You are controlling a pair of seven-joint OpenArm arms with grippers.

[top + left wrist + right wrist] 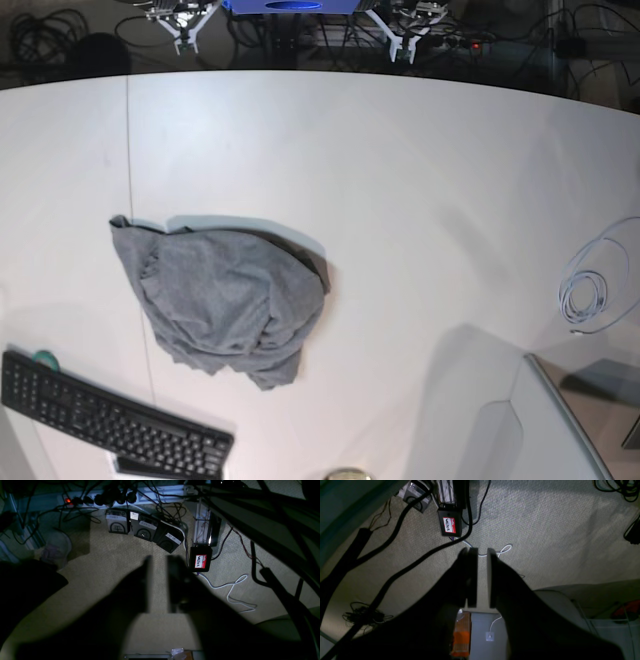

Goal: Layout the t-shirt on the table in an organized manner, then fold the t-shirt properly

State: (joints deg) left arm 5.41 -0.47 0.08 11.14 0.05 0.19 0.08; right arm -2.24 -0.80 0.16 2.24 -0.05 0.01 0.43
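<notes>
keyboard [110, 420] cropped — label text [143, 524] illegible

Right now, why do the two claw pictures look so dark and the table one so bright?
In the left wrist view the left claw is a blurry black shape over dim carpet. The right wrist view is the same: the right claw is dark and out of focus. The base view is bright, with the t-shirt casting a soft shadow on the white table.

We read "hello" printed above handwritten "WALTER" on a red-and-white name sticker [200, 561] stuck to a small black box [200, 558] on the carpet; both wrist views show it. White strips [173, 538] on the black foot pedals [143, 527] carry handwriting too small for us to read.
</notes>
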